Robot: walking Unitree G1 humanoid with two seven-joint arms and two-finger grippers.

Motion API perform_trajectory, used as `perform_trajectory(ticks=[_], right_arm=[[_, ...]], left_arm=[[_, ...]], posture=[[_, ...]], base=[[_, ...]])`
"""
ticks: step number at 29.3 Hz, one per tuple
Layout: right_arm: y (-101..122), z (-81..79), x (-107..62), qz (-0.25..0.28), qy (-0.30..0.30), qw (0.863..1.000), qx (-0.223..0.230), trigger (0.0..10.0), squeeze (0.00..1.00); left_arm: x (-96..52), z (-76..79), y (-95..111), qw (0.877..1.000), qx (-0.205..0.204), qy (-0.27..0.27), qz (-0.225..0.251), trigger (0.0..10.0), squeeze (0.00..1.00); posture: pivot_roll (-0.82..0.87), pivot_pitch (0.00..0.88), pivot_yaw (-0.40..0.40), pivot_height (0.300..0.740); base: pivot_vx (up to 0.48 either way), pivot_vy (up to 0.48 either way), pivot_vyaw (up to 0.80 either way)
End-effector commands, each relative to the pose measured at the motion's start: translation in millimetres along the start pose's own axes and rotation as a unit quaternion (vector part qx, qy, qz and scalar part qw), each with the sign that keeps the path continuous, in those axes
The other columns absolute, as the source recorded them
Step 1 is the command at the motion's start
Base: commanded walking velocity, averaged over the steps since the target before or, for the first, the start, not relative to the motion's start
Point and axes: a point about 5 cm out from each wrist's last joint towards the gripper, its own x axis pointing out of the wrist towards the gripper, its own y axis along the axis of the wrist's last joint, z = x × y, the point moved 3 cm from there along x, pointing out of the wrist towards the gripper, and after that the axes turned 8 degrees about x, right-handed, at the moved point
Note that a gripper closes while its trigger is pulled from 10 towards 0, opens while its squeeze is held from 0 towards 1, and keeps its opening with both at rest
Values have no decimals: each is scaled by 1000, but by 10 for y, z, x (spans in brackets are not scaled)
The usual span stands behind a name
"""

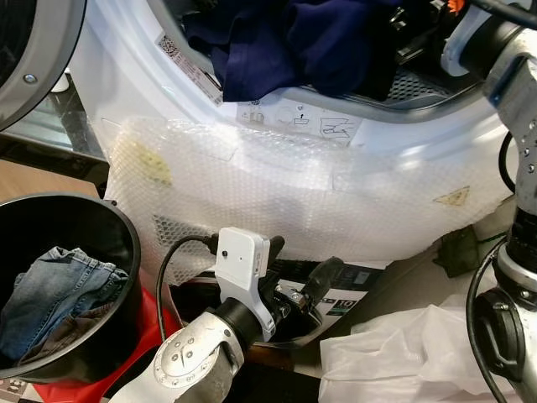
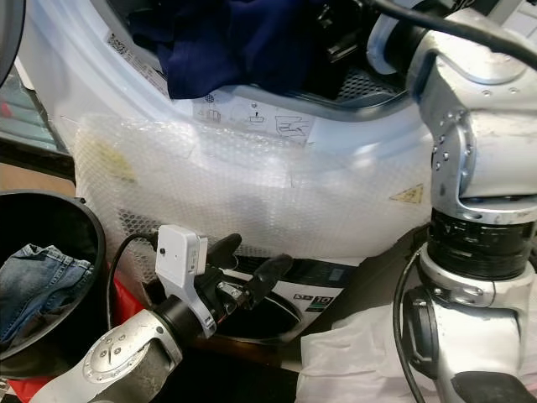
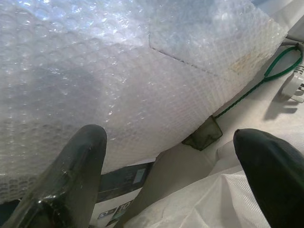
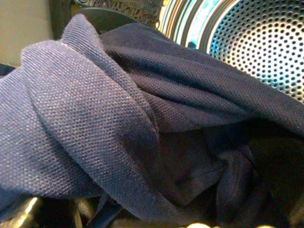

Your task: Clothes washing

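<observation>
**Right gripper reaching into washer drum**

Head views: right gripper (image 1: pixel 419 34) is inside the washing machine (image 1: pixel 352 168) opening, against navy garment (image 1: pixel 310 42) draped over the rim (grip cannot be made out). Left gripper (image 2: pixel 252 269) hangs low, fingers spread, empty.

Right wrist view: navy cloth pressed close before the perforated drum (image 4: pixel 266 42).

The left gripper (image 1: pixel 298 273) hangs low with fingers spread apart; the right arm (image 2: pixel 470 159) reaches up forward.

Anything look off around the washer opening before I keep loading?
Yes: the navy garment hangs out over the lower rim of the drum opening instead of lying inside. The washer front below is still covered in bubble wrap, and a loose white plastic sheet lies on the floor.
</observation>
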Motion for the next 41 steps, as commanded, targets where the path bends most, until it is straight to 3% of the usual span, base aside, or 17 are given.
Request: perform_trajectory(ticks=[1,11,12,13,17,19,20,25,27,28,29,30,31,32,34,35,41], right_arm=[[76,8,-13,7,-4,1000,0,10000,1000],[52,-108,185,-17,38,999,32,10000,1000],[32,-94,260,-29,35,998,47,10000,812],[13,-63,347,-40,29,996,69,10000,4],[-19,-4,524,-69,22,991,111,10000,0],[-7,4,576,-68,19,992,109,10000,0],[24,7,692,-68,17,989,126,10000,0],[125,35,892,-33,-30,981,186,10000,0],[294,61,940,23,-57,968,243,10000,0],[294,61,940,23,-57,968,243,10000,0],[415,119,939,68,-81,954,282,10000,0],[415,119,939,68,-81,954,282,10000,0],[496,196,920,105,-106,938,314,10000,0],[496,196,920,105,-106,938,314,10000,0],[558,246,902,134,-117,922,344,10000,0],[640,304,873,174,-124,899,381,10000,0],[766,332,841,217,-109,879,412,10000,0]], left_arm=[[5,64,6,1000,-4,-12,4,10000,0],[9,81,0,1000,-6,-12,5,10000,0],[9,90,1,1000,-6,-13,5,10000,0],[7,97,1,1000,-6,-14,5,10000,0],[11,99,-1,1000,-6,-14,4,10000,0],[12,98,0,1000,-7,-13,5,10000,0],[12,99,1,1000,-7,-13,5,10000,0],[14,101,2,1000,-9,-11,6,10000,0],[10,94,6,1000,-9,-7,7,10000,0],[10,94,6,1000,-9,-7,7,10000,0],[5,90,11,1000,-10,-5,8,10000,0],[5,90,11,1000,-10,-5,8,10000,0],[3,93,14,1000,-11,-4,8,10000,0],[3,93,14,1000,-11,-4,8,10000,0],[2,97,15,1000,-11,-3,8,10000,0],[3,102,14,1000,-11,-2,8,10000,0],[-7,117,15,1000,-15,-1,8,10000,0]], posture=[[-125,136,-213,740],[-125,139,-223,740],[-123,139,-224,740],[-123,140,-224,740],[-123,140,-228,740],[-122,141,-229,740],[-123,142,-231,740],[-120,141,-236,740],[-114,141,-238,740],[-114,141,-238,740],[-112,144,-238,740],[-112,144,-238,740],[-111,145,-239,740],[-111,145,-239,740],[-110,144,-239,740],[-109,148,-240,740],[-107,154,-242,740]], base=[[0,0,0],[0,0,0],[0,0,0],[0,0,0],[0,0,0],[0,0,0],[0,0,0],[0,0,0],[0,0,0],[0,0,0],[0,0,0],[0,0,0],[0,0,0],[0,0,0],[0,0,0],[0,0,0],[0,0,0]])
